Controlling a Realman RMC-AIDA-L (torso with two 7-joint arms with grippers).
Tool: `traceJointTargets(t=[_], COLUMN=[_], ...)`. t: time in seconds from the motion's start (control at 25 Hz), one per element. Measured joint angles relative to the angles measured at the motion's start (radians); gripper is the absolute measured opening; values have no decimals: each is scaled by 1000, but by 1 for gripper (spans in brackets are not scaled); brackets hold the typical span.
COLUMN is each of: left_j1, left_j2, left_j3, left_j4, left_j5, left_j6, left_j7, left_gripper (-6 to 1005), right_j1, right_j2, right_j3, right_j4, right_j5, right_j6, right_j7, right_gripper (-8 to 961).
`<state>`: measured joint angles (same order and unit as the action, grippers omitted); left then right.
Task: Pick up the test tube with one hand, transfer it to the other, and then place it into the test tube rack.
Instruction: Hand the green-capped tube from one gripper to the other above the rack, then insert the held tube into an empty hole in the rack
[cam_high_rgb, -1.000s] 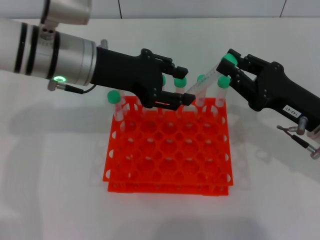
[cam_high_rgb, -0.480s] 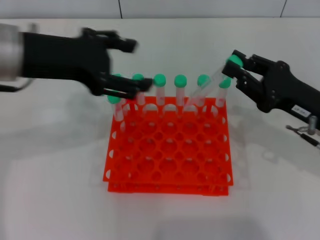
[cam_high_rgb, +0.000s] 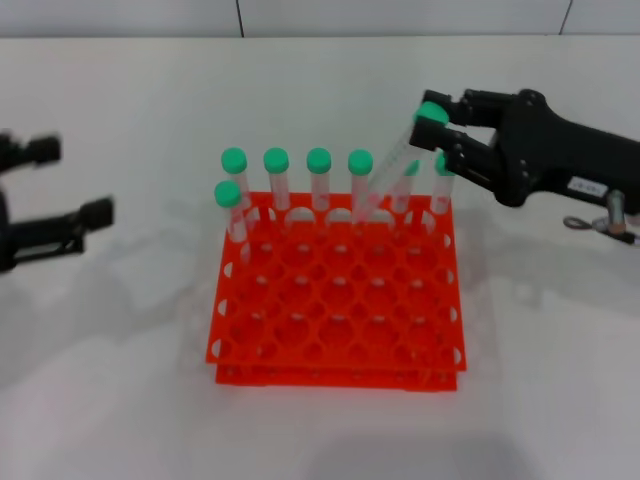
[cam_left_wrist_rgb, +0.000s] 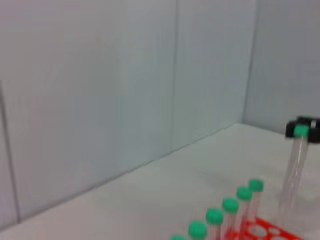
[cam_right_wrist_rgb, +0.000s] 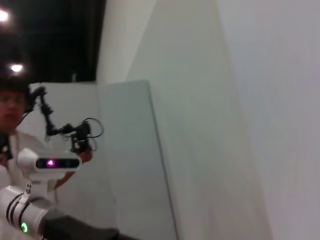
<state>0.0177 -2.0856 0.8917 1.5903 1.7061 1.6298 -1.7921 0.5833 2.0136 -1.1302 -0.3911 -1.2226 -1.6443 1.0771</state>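
Note:
The test tube (cam_high_rgb: 388, 166), clear with a green cap, hangs tilted above the back row of the orange-red test tube rack (cam_high_rgb: 335, 345), its lower end close to the holes. My right gripper (cam_high_rgb: 432, 112), the labelled one, is shut on its cap end at the rack's far right corner. At the far left edge of the head view my left gripper (cam_high_rgb: 70, 182) is open with nothing between its fingers, well away from the rack. In the left wrist view the held tube (cam_left_wrist_rgb: 291, 172) hangs from black fingertips (cam_left_wrist_rgb: 302, 127) beside a row of standing tubes (cam_left_wrist_rgb: 230, 206).
Several other green-capped tubes (cam_high_rgb: 297, 175) stand upright along the rack's back row, and one (cam_high_rgb: 232, 208) stands in the second row at the left. The rack sits on a white table (cam_high_rgb: 120, 380). A grey wall (cam_high_rgb: 320, 15) runs behind.
My left gripper let go of the tube and pulled back far to the left, open. The right gripper kept the tube by its cap and raised it to a steeper tilt over the back row.

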Motion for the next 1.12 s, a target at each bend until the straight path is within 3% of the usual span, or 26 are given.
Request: traceJointTargets(t=[0.16,0.36,0.72,1.12], left_j1=[62,90,86,52], left_j2=[-1,-3,4,4], left_j3=[-23,-103,-290,-367], left_j4=[-99,-246,-569,-686], left_j5=[-34,-77,-80,-8], left_j6=[7,46,95,67], left_j7=[72,181,487,565], left_gripper=[895,895,895,895], right_j1=[17,58,131,193], right_j2=[1,1,1,9], right_j3=[-31,-63,-143,-278], right_j4=[-49,-59,-123,-165], right_j5=[0,-2,-4,-5], right_j6=[25,49,131,286], right_j7=[33,54,112,175], right_gripper=[265,264,264,265])
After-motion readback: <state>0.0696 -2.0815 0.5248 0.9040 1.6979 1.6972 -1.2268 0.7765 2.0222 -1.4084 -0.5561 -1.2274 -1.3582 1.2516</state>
